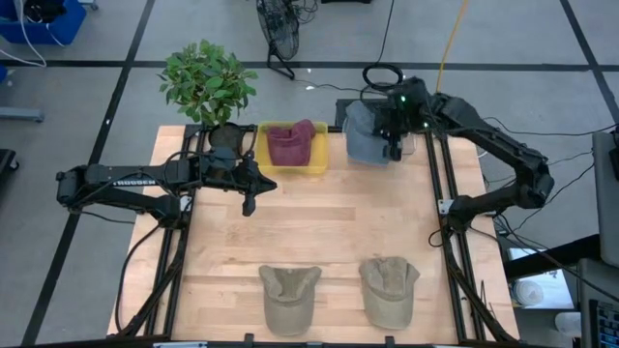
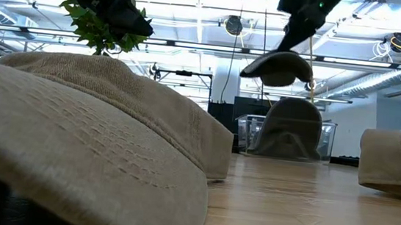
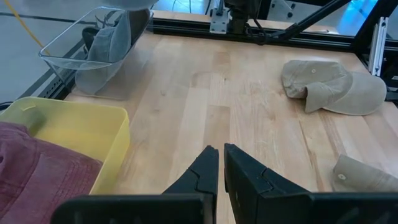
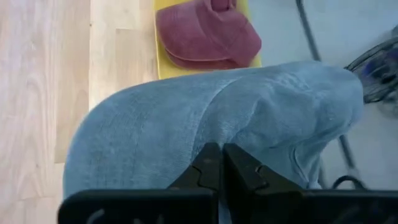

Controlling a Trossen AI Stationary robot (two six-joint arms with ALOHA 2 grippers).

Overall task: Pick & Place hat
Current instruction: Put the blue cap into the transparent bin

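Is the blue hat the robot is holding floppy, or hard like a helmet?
Probably floppy: the blue hat hangs in soft folds from the right end effector, shut on its cloth. It's likely light, since one small pinch holds it in the air above the clear bin. It shouldn't roll; cloth tends to slump.

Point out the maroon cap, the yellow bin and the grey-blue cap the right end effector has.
maroon corduroy cap (image 1: 288,143), high view, on its crown.
yellow plastic bin (image 3: 115,127), left wrist view, on its near wall.
grey-blue fabric cap (image 4: 186,124), right wrist view, on its crown.
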